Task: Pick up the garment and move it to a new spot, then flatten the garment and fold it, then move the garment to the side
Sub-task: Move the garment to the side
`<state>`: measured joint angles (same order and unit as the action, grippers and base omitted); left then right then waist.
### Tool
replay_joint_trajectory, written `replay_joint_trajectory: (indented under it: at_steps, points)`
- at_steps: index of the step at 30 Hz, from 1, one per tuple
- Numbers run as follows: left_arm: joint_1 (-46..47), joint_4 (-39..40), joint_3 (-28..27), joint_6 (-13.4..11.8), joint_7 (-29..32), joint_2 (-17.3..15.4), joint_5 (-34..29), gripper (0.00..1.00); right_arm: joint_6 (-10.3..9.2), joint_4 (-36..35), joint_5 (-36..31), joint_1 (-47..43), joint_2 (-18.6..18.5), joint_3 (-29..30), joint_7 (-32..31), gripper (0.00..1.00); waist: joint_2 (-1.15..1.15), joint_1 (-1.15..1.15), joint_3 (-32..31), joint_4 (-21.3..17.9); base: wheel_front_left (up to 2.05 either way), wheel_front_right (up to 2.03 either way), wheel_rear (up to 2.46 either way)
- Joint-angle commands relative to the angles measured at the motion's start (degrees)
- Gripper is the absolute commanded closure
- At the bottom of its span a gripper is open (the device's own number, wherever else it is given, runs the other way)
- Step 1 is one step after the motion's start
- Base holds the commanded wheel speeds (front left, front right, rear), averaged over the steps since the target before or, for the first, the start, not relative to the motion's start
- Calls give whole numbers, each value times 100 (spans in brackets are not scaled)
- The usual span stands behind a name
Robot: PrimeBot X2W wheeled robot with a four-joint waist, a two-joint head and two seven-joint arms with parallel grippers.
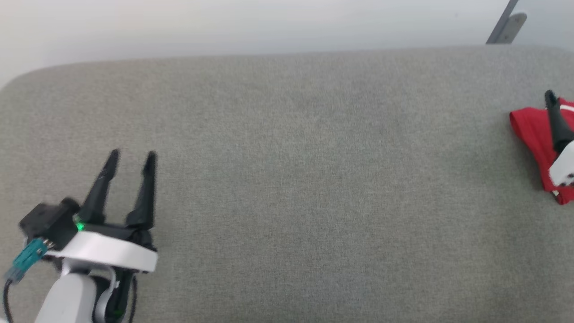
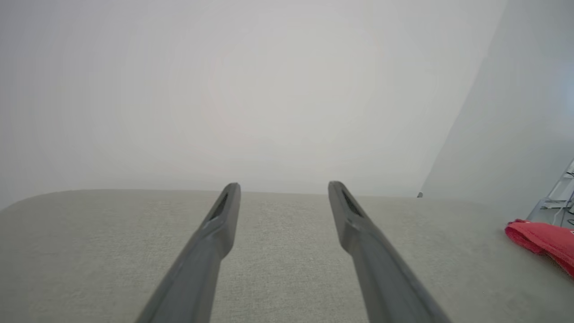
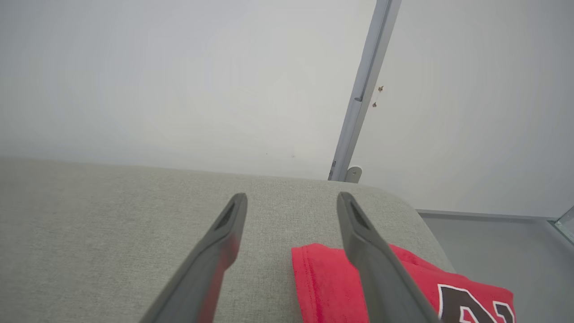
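**Head view.**
- Grey fabric surface (image 1: 287, 179): spans the frame, with a pale wall beyond it at 12 o'clock.
- Left gripper (image 1: 131, 156): at 8 o'clock, over bare fabric, jaws spread apart.
- Garment (image 1: 531, 130): a red bundle at 3 o'clock, cut by the frame edge and well apart from the left gripper.
- Right gripper (image 1: 556, 119): one dark finger and a white housing lie across the garment. Jaw state cannot be told from this view.
- Grey metal post (image 1: 504, 24): at 1 o'clock.

**Left wrist view.**
- Both fingers rise from 6 o'clock, set wide apart above the surface.
- The garment lies at 4 o'clock on the far right.

**Right wrist view.**
- Jaws are spread.
- One finger is over bare fabric and the other crosses in front of the garment; contact cannot be judged.
- The garment sits at 5 o'clock near the surface's rounded corner, folded flat.
- Black-and-white lettering (image 3: 475, 307) shows on top of the garment.
- The post stands at 1 o'clock.
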<state>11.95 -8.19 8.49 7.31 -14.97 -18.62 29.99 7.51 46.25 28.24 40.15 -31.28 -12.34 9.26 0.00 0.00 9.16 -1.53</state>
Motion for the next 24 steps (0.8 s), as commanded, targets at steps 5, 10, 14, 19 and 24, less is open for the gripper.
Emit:
replay_joint_trajectory:
  at_steps: [5, 10, 14, 19, 24]
  points:
    - [-434, 111, -419, 14, -27, 137, -254, 0, -3, -760, 217, -688, 48, -165, 332, 0, 0, 0, -335, 82, 0, 0, 0]
    - [-783, 297, -806, 14, -27, 265, -512, 0, -3, -1261, 84, -1201, 179, -149, 512, 0, 0, 0, -505, 111, 0, 0, 0]
    - [-1094, 473, -1107, 14, -27, 420, -658, 0, -3, -1591, -93, -1620, 369, -70, 571, 0, 0, 0, -632, 116, 0, 0, 0]
    - [-1456, 697, -1345, 14, -27, 567, -783, 0, -3, -2098, -298, -2124, 590, 57, 591, 0, 0, 0, -748, 118, 0, 0, 0]
    - [-1719, 851, -1484, 14, -27, 689, -834, 0, -3, -2502, -466, -2584, 810, 285, 592, 0, 0, 0, -824, 134, 0, 0, 0]
